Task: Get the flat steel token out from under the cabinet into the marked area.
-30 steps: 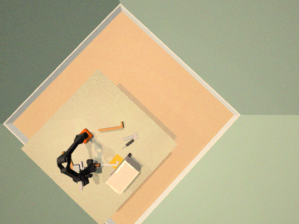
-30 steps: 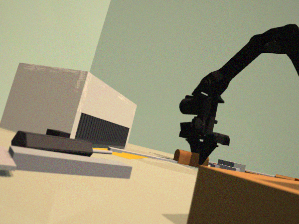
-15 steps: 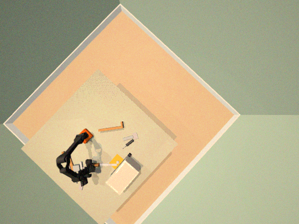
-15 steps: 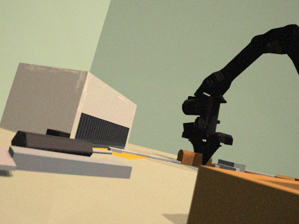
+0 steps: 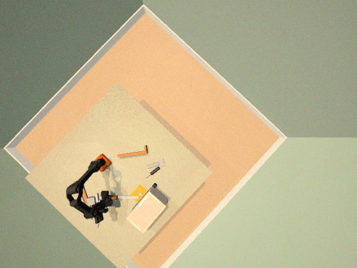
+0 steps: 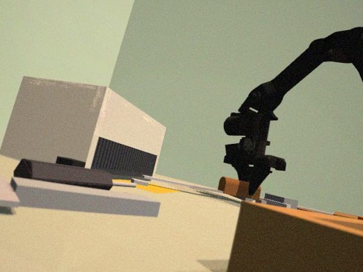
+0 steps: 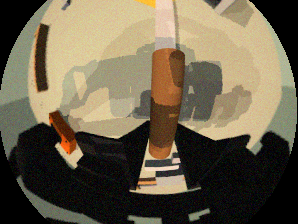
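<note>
My gripper [image 5: 107, 198] [image 6: 253, 188] [image 7: 161, 124] is shut on the brown handle [image 5: 113, 197] [image 6: 232, 186] [image 7: 165, 92] of a long tool. It holds the tool low over the table. The tool's flat white blade [image 5: 128, 197] [image 6: 181, 182] [image 7: 164, 12] points at the cabinet [image 5: 146, 211] [image 6: 75, 115], and its tip lies over the yellow marked area [image 5: 140, 189] [image 6: 157, 189]. A small pale piece [image 5: 140, 194] sits at the tip; I cannot tell if it is the token. The dark vent slots [image 6: 124, 157] show nothing I can make out.
An orange L-shaped bar [image 5: 132, 153] [image 6: 290, 239], a white-headed tool [image 5: 156, 164] [image 6: 85, 200] and a dark screwdriver [image 5: 154, 171] [image 6: 63, 175] lie on the table beyond the marked area. The orange arm base [image 5: 103, 162] stands to the left. A thin orange piece [image 5: 85, 195] [image 7: 64, 135] lies beside the arm.
</note>
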`<state>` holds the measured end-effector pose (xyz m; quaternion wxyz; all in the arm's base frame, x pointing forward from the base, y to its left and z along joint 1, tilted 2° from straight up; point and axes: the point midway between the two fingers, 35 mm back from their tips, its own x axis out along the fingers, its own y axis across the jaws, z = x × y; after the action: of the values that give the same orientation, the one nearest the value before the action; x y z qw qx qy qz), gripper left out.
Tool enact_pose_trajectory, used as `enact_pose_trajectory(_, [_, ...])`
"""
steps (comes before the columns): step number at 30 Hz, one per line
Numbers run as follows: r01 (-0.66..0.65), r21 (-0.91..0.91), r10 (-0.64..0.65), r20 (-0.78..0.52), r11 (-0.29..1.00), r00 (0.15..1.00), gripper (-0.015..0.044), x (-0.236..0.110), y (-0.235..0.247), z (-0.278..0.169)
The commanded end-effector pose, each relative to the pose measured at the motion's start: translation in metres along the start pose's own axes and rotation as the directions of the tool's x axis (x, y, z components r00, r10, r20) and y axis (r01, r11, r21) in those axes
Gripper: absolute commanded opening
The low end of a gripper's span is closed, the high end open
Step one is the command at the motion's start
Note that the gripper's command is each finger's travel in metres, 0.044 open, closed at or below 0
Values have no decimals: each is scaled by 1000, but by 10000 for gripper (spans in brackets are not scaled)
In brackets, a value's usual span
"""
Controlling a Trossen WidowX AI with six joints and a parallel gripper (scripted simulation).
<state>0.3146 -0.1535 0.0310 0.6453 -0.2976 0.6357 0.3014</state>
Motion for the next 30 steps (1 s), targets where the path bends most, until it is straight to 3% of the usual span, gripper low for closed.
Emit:
enact_pose_trajectory(1, [12, -8, -12, 10, 1000, 1000, 0, -4, -4, 0])
enact_pose_trajectory(22, [13, -15, -13, 9, 1000, 1000, 0, 2, -18, -9])
enact_pose_trajectory(30, [-11, -7, 11, -10, 1000, 1000, 200, 9, -14, -11])
